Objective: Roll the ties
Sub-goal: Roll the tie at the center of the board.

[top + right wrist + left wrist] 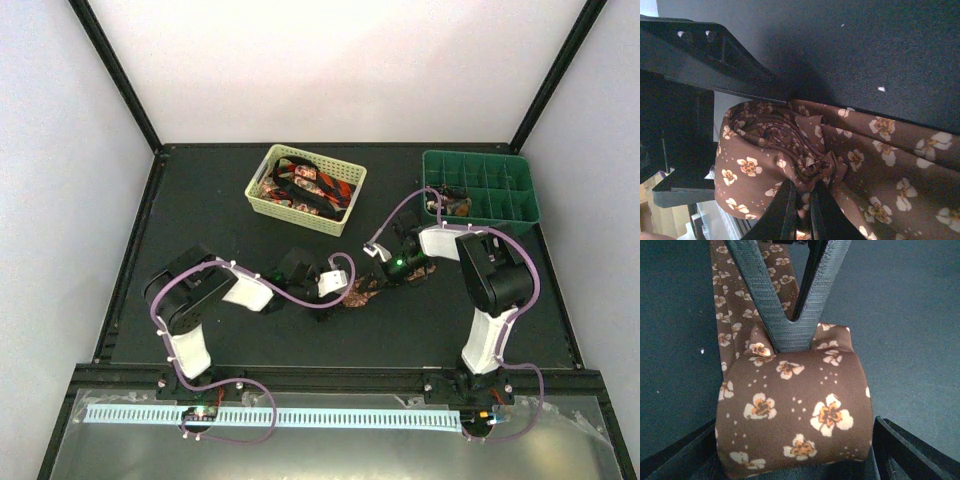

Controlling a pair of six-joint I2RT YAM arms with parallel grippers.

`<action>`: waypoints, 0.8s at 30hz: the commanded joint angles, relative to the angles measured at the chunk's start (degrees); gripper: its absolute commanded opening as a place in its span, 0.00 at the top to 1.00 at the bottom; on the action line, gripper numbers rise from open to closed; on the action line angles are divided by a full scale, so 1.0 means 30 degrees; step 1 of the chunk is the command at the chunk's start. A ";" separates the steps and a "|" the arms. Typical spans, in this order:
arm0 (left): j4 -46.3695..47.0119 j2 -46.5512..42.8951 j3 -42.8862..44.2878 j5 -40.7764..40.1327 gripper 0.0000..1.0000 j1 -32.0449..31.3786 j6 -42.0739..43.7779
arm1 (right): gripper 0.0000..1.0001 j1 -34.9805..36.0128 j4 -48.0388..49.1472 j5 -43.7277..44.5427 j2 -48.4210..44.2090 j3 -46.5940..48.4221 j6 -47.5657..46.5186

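Rolled brown tie [765, 155] on the dark bench [865, 50], seen from our right wrist.
We see pale flowers with orange centres on the fabric, wound into a coil, with the loose length running off to the right. The right gripper [807, 192] has its jaws pressed together on the folds at the coil's centre. A black arm part [715, 55] lies against the coil's upper edge.

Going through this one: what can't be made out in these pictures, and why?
- Top view: the rolled brown floral fabric necktie is tiny, partly hidden by the left gripper and right gripper.
- Top view: what lies in the green divided plastic tray is too small to identify.
- Left wrist view: the bottom edge crops the left jaws; contact with the roll is unclear.
- Right wrist view: the necktie's tail runs off the right edge.
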 commanded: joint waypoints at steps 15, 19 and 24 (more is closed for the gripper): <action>0.0823 0.2972 0.2556 -0.1116 0.40 -0.1074 -0.0932 | 0.99 0.0069 0.0540 0.0920 0.0852 0.0046 -0.0260; -0.0093 0.2914 0.2304 -0.1238 0.61 -0.1042 -0.0333 | 0.97 -0.0016 -0.0001 0.0557 0.0340 0.0180 -0.0565; -0.1608 0.2397 0.1825 -0.0298 0.69 -0.0982 0.0798 | 0.79 -0.0944 -0.1807 -0.0269 -0.1471 0.0906 -0.1636</action>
